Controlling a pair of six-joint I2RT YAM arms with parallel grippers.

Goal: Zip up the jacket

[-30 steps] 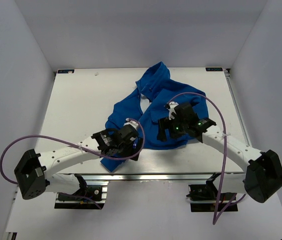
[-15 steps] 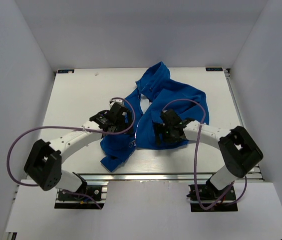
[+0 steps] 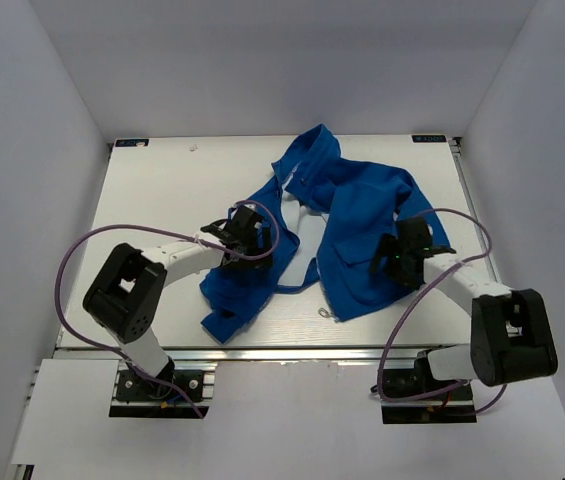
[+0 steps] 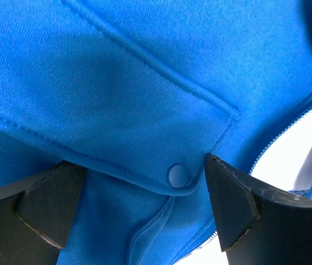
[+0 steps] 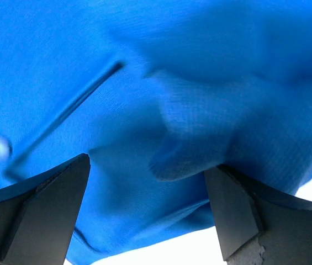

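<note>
The left gripper (image 3: 245,232) hung wide open over a flap pocket (image 4: 117,110), holding nothing. The blue jacket (image 3: 362,215) lay mid-table, its fronts spread, white lining (image 3: 302,240) showing, the zipper undone. The right gripper (image 3: 402,250) gaped empty over the right panel. All the zipping was left to do.

the jacket (image 3: 362,210) is lying unzipped and rumpled on the white table (image 3: 162,190), white lining showing. the left gripper (image 3: 247,232) is reaching over its left-hand panel, and the right gripper (image 3: 394,255) is reaching over the right-hand one.
</note>
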